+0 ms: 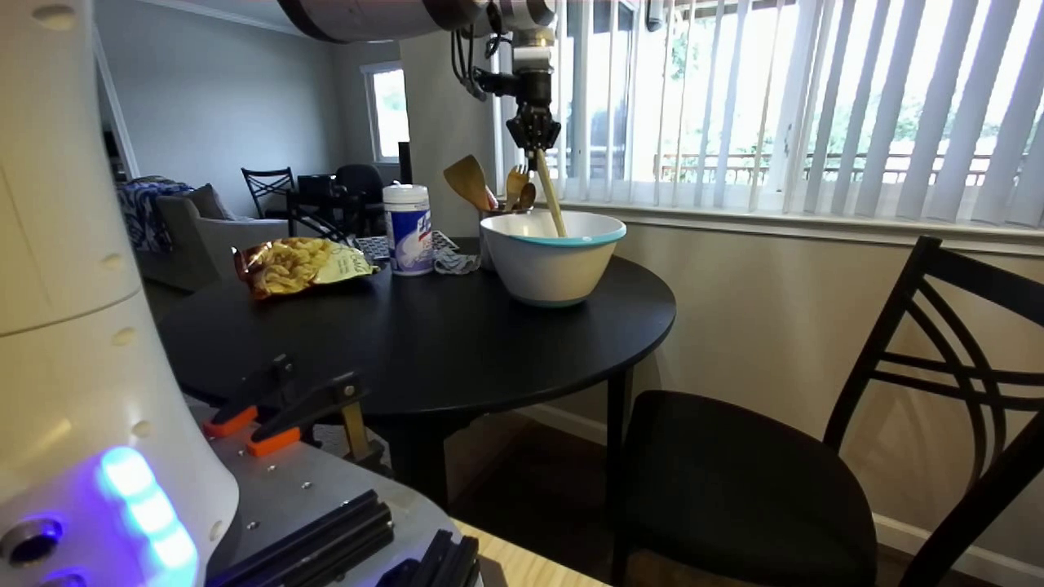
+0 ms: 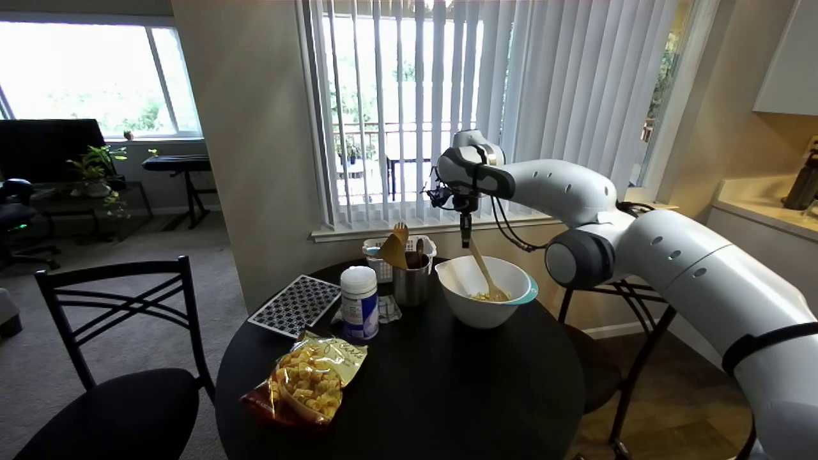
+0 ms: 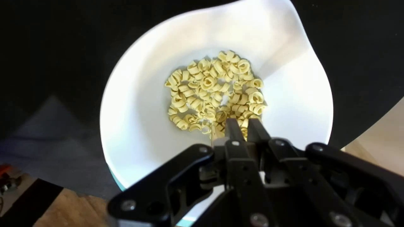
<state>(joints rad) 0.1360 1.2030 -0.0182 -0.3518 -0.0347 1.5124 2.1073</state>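
Observation:
My gripper points down over the bowl, with its fingers close together around the upper handle of a wooden spoon; in the wrist view the gripper [image 3: 241,123] shows a thin gap between its fingertips. It also shows in both exterior views [image 1: 535,155] [image 2: 466,239]. The spoon [image 1: 553,200] slants down into the bowl, its head on the pasta [image 2: 497,294]; most of it is hidden by the fingers in the wrist view [image 3: 216,133]. The white bowl [image 1: 555,273] [image 2: 476,313] has a turquoise-edged rim [image 3: 105,126]. Curled yellow pasta [image 3: 208,91] covers part of its bottom.
On the round black table [image 1: 424,342] stand a wipes canister [image 1: 409,232] [image 2: 360,306], a metal utensil holder [image 2: 412,284], a white basket [image 2: 382,269] and a patterned mat [image 2: 297,305]. A pasta bag [image 2: 313,383] lies near the edge. A black chair [image 1: 734,473] stands beside the table.

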